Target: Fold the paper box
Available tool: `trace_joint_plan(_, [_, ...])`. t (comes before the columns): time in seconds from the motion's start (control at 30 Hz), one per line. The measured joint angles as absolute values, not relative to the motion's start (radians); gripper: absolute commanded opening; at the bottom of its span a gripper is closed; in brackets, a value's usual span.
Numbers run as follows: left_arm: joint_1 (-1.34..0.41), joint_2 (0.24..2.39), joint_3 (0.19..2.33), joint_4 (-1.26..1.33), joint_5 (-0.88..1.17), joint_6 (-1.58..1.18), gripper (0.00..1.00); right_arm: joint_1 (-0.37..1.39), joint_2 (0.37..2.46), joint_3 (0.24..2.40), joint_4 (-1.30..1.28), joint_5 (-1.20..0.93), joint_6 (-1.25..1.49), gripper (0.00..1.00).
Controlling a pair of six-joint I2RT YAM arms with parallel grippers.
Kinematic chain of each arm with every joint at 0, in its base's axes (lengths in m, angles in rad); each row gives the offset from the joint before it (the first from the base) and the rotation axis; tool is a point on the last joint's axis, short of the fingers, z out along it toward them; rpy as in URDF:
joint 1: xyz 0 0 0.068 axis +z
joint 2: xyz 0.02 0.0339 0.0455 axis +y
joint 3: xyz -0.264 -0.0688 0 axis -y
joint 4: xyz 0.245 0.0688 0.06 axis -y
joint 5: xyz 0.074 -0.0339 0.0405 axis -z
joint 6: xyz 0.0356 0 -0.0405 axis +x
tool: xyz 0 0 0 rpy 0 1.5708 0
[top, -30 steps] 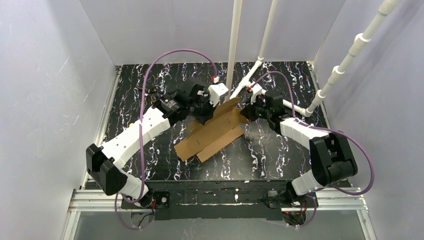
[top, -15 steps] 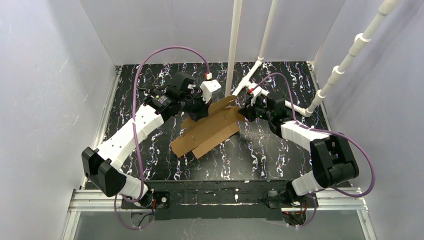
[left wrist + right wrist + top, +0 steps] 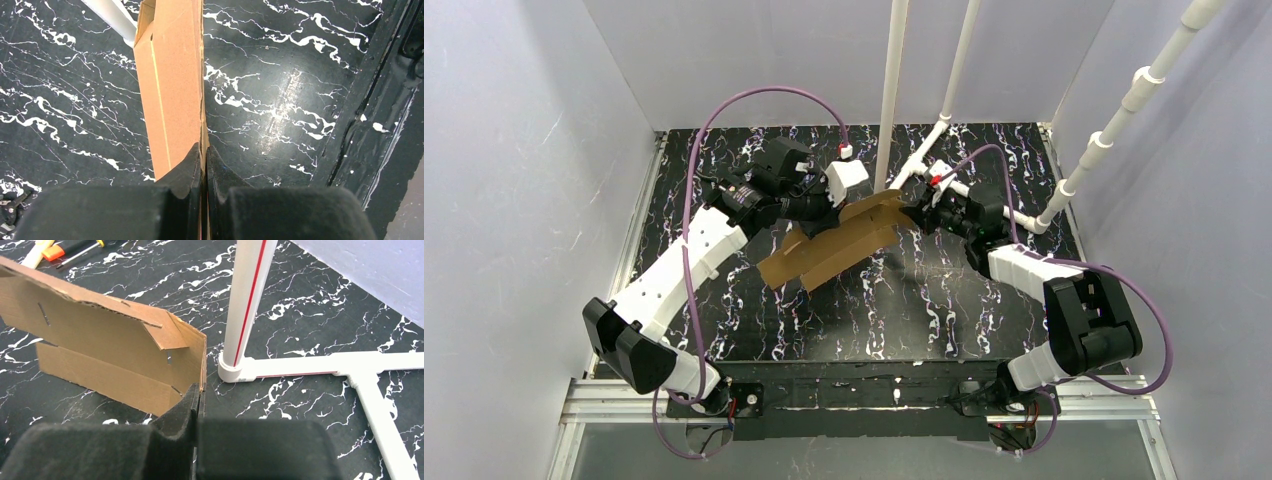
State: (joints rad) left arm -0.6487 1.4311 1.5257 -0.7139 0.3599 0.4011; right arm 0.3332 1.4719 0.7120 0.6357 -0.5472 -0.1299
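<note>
a: where's the paper box (image 3: 834, 245)?

b: far middle of the table (image 3: 724, 320), between the two arms. it's a brown cardboard sheet, only partly folded.

a: which way does it run?

b: its long axis goes from near-left to far-right. the far-right end sits lower and points at the white pipes (image 3: 891, 90); the near-left end sits higher.

a: and flat?

b: no. from the right wrist, one long panel stands up and another spreads out below it, with slits and a small flap turned in at the corner.

a: who has it?

b: both. the left fingers (image 3: 824, 215) are pressed tight on a long edge, cardboard squeezed between them. the right fingers (image 3: 914, 215) are pinched narrow on the far-right end.

a: the table itself?

b: black, with white marble-like veins, glossy in spots.

a: the room?

b: pale grey walls (image 3: 524, 150) on three sides. one pipe post stands on a t-shaped foot just behind the cardboard's far-right end. purple cables (image 3: 764, 100) loop over the arms, and small tools (image 3: 60, 250) with orange and yellow handles lie on the table beyond the cardboard in the right wrist view.
</note>
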Motion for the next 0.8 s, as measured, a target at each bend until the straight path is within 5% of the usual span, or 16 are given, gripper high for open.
trace_joint_plan(0.8, [-0.622,1.438,1.424,-0.707,0.466,0.423,0.00,0.318,1.472,0.545,0.705,-0.694,-0.271,0.01])
